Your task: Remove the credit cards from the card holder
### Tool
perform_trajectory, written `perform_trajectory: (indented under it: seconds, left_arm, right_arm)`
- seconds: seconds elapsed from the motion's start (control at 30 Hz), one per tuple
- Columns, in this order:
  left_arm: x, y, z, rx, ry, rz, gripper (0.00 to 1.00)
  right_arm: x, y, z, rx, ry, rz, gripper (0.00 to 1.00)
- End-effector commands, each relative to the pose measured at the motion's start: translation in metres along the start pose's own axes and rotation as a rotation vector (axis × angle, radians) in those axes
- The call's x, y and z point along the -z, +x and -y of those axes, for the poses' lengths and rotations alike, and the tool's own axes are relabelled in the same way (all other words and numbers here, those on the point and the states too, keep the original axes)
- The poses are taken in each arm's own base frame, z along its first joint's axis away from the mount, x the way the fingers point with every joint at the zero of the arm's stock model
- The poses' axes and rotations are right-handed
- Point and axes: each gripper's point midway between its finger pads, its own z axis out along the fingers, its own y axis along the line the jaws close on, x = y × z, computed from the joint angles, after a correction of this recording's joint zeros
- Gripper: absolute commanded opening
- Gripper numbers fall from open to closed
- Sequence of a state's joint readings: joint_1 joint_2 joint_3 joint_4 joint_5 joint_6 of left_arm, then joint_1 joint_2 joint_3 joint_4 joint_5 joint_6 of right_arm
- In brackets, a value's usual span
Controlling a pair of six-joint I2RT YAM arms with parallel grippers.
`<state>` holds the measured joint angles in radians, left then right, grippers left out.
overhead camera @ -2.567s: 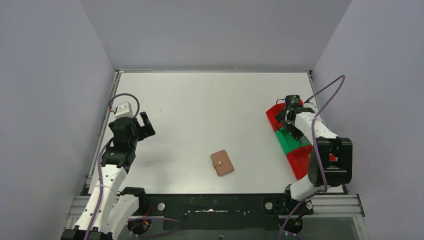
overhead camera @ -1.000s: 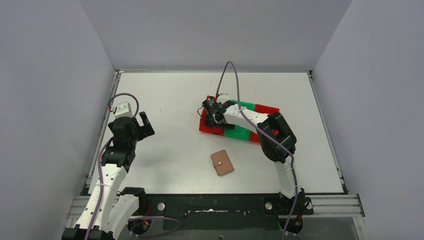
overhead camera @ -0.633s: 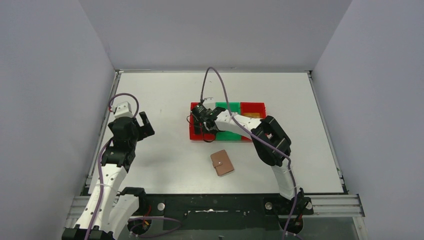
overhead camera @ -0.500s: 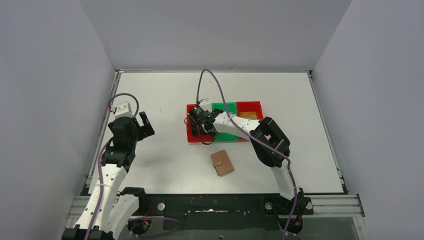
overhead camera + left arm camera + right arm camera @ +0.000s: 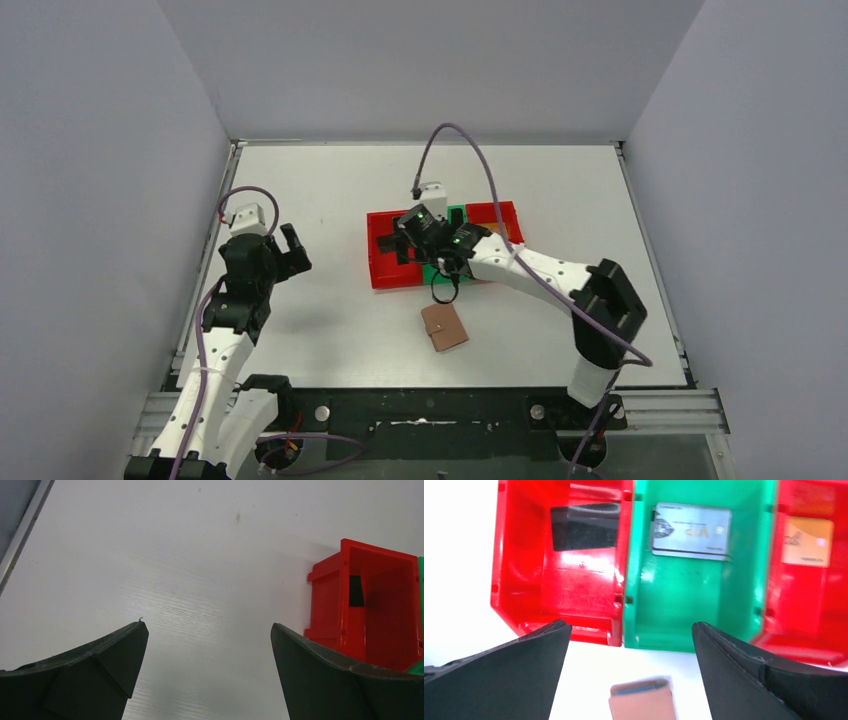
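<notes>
One closed card holder (image 5: 444,327) lies near-to-far, far end leaning left.

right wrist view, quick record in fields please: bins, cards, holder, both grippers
left red bin: one black card
green bin: one silver card
right red bin: one gold card
card holder: on the table just in front of the bins, apart from them, looks closed
right gripper: open, holding nothing, above bins and holder
left gripper: open, over bare table left of the bins
</notes>
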<state>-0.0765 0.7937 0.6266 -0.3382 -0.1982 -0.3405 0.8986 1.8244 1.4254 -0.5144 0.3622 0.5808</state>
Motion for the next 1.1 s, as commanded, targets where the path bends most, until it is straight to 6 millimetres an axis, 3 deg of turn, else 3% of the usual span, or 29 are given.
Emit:
perform_trajectory:
  seconds: [0.0, 0.17, 0.3, 0.43, 0.57, 0.67, 0.7, 0.83, 1.07]
  left_arm:
    - [0.001, -0.021, 0.015, 0.026, 0.068, 0.059, 0.98]
    - [0.006, -0.011, 0.017, 0.141, 0.060, 0.012, 0.97]
    - [0.025, -0.024, 0.056, 0.174, 0.270, -0.007, 0.97]
    - [0.035, -0.011, 0.103, 0.219, 0.539, -0.108, 0.96]
    - [0.032, 0.029, 0.122, 0.258, 0.630, -0.296, 0.87]
    - [0.039, 0.059, 0.140, 0.169, 0.636, -0.410, 0.82]
    - [0.043, 0.060, 0.150, 0.133, 0.634, -0.405, 0.81]
    - [0.057, 0.093, 0.178, 0.007, 0.592, -0.427, 0.69]
    - [0.076, 0.157, 0.195, -0.061, 0.596, -0.519, 0.60]
  right_arm:
    - [0.035, 0.000, 0.033, -0.122, 0.033, 0.120, 0.98]
    - [0.046, 0.054, 0.049, -0.302, -0.073, 0.113, 0.98]
    - [0.045, 0.092, 0.043, -0.407, -0.214, 0.079, 0.99]
    - [0.042, 0.112, 0.030, -0.483, -0.325, 0.048, 0.84]
    - [0.038, 0.133, 0.028, -0.508, -0.342, -0.005, 0.71]
    - [0.037, 0.145, 0.026, -0.491, -0.360, -0.037, 0.59]
    - [0.037, 0.149, 0.024, -0.485, -0.375, -0.045, 0.55]
    - [0.041, 0.161, 0.019, -0.510, -0.434, -0.063, 0.43]
    - [0.041, 0.176, 0.027, -0.670, -0.455, -0.034, 0.35]
